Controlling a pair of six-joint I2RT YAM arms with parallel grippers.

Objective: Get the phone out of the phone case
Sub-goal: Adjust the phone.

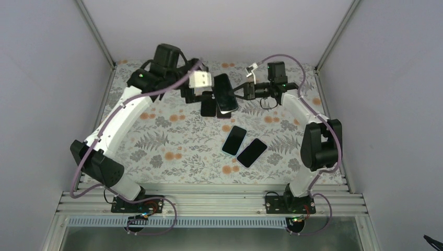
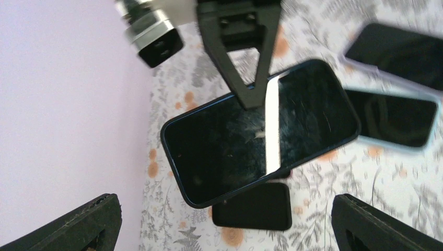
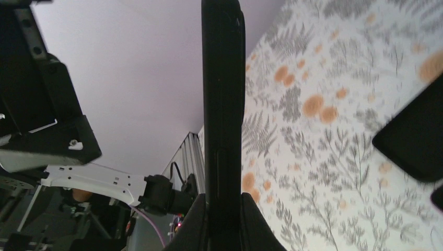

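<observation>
A phone in a dark case [image 1: 225,94] hangs in the air over the back of the table, screen towards the left wrist camera [image 2: 261,130]. My right gripper [image 1: 237,94] is shut on its edge; in the right wrist view the cased phone [image 3: 223,104] stands edge-on between the closed fingers [image 3: 223,209]. My left gripper [image 1: 205,97] is just left of the phone, open and empty. Its fingers [image 2: 78,225] stand wide apart and clear of the phone [image 2: 224,219].
A flat black object [image 1: 208,105] lies on the floral mat under the held phone, also in the left wrist view [image 2: 253,206]. Two more cased phones [image 1: 234,140] [image 1: 252,152] lie side by side mid-table. Grey walls enclose the table.
</observation>
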